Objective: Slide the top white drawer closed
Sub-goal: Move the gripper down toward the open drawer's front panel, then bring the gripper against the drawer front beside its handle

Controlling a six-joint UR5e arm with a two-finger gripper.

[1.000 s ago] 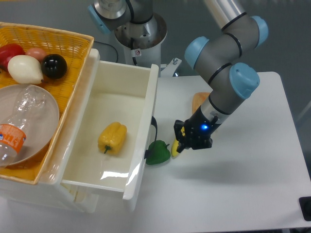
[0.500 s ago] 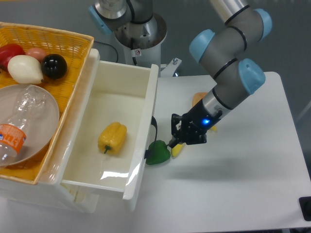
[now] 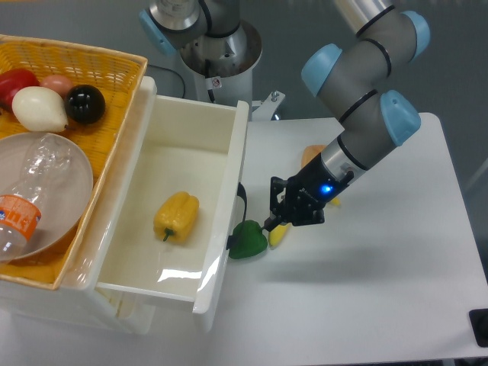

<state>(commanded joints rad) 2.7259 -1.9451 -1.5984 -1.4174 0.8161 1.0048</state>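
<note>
While the top white drawer (image 3: 179,202) stood pulled fully out, holding a yellow pepper (image 3: 176,216), the gripper (image 3: 273,207) hovered near its front, fingers closed; a green pepper (image 3: 247,239) lay against that front.

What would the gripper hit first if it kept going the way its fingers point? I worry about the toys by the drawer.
Probably the green pepper, just past the gripper, next to the black handle of the top white drawer. Height is unclear, so it might pass over it.
</note>
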